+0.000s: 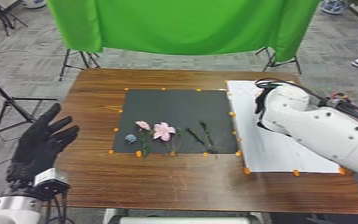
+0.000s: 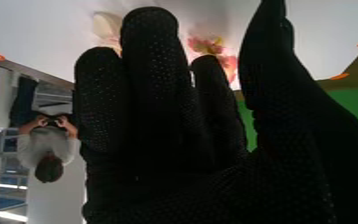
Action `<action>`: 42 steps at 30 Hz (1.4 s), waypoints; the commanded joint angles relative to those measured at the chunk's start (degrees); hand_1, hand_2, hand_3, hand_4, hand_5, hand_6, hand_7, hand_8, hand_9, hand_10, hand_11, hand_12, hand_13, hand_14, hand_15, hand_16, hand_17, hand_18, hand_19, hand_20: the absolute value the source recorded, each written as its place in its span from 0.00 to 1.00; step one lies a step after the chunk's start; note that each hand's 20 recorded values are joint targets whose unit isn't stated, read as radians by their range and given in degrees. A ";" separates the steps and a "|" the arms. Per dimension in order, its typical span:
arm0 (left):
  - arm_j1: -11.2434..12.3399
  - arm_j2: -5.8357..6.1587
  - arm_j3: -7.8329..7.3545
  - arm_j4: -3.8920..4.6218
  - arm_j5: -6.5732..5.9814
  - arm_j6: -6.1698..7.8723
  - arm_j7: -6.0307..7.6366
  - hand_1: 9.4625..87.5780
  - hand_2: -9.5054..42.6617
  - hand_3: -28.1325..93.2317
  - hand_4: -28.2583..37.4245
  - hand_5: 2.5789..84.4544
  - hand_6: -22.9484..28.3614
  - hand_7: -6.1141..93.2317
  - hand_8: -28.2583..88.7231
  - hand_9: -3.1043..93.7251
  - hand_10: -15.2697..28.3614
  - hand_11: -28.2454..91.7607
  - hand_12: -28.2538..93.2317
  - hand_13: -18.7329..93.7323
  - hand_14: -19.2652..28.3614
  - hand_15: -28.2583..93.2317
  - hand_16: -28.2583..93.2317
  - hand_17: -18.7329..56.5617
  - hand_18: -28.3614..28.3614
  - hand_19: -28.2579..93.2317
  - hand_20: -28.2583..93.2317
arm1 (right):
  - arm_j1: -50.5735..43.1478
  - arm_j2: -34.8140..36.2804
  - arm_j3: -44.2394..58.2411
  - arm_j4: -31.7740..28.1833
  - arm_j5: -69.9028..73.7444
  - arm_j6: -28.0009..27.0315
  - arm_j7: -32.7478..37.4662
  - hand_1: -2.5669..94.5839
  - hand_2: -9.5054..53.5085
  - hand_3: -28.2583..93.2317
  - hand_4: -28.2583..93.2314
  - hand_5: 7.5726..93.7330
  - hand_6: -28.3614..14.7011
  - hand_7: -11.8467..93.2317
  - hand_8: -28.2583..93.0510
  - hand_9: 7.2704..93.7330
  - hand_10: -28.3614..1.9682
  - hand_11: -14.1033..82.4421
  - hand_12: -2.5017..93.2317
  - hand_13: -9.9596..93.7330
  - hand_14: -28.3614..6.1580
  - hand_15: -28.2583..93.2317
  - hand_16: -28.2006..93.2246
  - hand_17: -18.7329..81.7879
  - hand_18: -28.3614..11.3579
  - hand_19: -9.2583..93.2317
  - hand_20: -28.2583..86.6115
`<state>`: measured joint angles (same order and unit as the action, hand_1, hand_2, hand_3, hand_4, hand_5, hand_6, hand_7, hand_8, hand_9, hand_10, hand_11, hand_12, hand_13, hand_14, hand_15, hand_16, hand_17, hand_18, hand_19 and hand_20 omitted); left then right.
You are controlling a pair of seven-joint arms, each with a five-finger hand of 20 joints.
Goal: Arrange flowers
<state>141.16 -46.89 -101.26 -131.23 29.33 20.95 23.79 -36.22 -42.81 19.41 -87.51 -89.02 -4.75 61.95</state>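
Observation:
On the black sheet (image 1: 158, 105) in the head view lie a large pink flower (image 1: 164, 131), a smaller pale pink one (image 1: 143, 125), a blue-grey one (image 1: 131, 138) and dark green stems (image 1: 208, 135). My left hand (image 1: 40, 145) is at the table's left edge, open and away from the flowers. My right hand (image 1: 261, 106), mostly hidden by its own arm, is over the upper white sheet (image 1: 286, 155). In the right wrist view, my right hand (image 2: 149, 85) has straight fingers. Beyond them, a pinkish-red flower (image 2: 205, 46) and a pale flower (image 2: 106, 25) stand out against white.
Orange markers (image 1: 246, 170) line the edges of both sheets on the brown table (image 1: 158, 187). My right forearm crosses the white sheet from the right. A green cloth (image 1: 180, 25) hangs behind the table, with black stands on the floor around it.

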 commanded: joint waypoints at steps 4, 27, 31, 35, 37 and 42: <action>-0.53 -1.31 0.10 0.28 0.95 -1.07 -0.81 0.25 0.32 0.74 0.12 0.36 0.60 0.13 0.18 0.32 0.78 0.43 0.32 0.34 0.99 0.69 0.13 0.13 1.00 0.67 0.23 | -1.39 -1.07 1.12 0.85 0.11 -1.77 -0.92 0.46 0.03 0.85 0.03 0.50 0.59 0.23 0.15 0.67 0.39 0.32 0.18 0.81 0.50 0.68 0.33 0.72 0.40 1.00 0.10; -1.72 -2.90 0.63 0.47 2.07 -2.10 -2.16 0.25 0.33 0.74 0.11 0.36 0.60 0.13 0.18 0.32 0.78 0.43 0.33 0.34 0.99 0.69 0.13 0.13 1.00 0.67 0.23 | -0.85 -1.91 -1.06 1.72 -0.29 -0.17 -1.21 0.44 0.10 0.82 0.01 0.44 0.63 0.23 0.15 0.64 0.41 0.31 0.18 0.80 0.51 0.68 0.33 0.72 0.41 1.00 0.05; -1.52 -3.14 0.47 0.47 2.06 -2.19 -2.34 0.25 0.33 0.74 0.11 0.36 0.60 0.13 0.18 0.32 0.78 0.43 0.33 0.34 0.99 0.69 0.13 0.13 1.00 0.67 0.23 | -1.48 -2.27 -1.02 1.85 -1.19 -0.22 -1.97 0.46 0.11 0.83 0.00 0.47 0.69 0.25 0.14 0.65 0.43 0.31 0.18 0.79 0.51 0.68 0.33 0.71 0.41 1.00 0.04; -1.67 -3.23 0.58 0.52 2.08 -2.17 -2.12 0.25 0.33 0.74 0.11 0.36 0.60 0.13 0.18 0.32 0.78 0.43 0.32 0.34 0.99 0.69 0.13 0.13 1.00 0.67 0.23 | -0.78 -1.80 -3.73 1.45 -3.43 3.63 -2.80 0.52 0.10 0.81 0.00 0.61 0.73 0.26 0.15 0.70 0.55 0.30 0.17 0.82 0.56 0.67 0.33 0.71 0.42 1.00 0.03; -1.74 -3.29 0.68 0.46 2.21 -2.11 -2.47 0.25 0.33 0.74 0.11 0.36 0.60 0.13 0.18 0.32 0.78 0.43 0.32 0.34 0.99 0.69 0.13 0.13 1.00 0.67 0.23 | -0.17 -1.57 -5.24 1.36 -4.67 6.01 -3.06 0.56 0.09 0.77 0.00 0.68 0.73 0.27 0.19 0.74 0.58 0.30 0.17 0.83 0.59 0.66 0.34 0.72 0.43 1.00 0.05; -1.96 -3.47 0.91 0.50 2.33 -2.18 -2.56 0.25 0.33 0.74 0.11 0.36 0.60 0.13 0.18 0.32 0.78 0.43 0.32 0.34 0.99 0.69 0.13 0.13 1.00 0.67 0.23 | 1.12 -0.94 -8.19 1.05 -7.72 9.75 -3.53 0.60 0.09 0.75 0.00 0.81 0.75 0.26 0.22 0.84 0.70 0.25 0.23 0.87 0.67 0.64 0.35 0.73 0.46 1.00 0.10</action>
<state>139.38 -49.55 -100.65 -130.82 31.09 19.45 22.02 -35.44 -44.38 13.60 -85.79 -93.39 1.70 59.40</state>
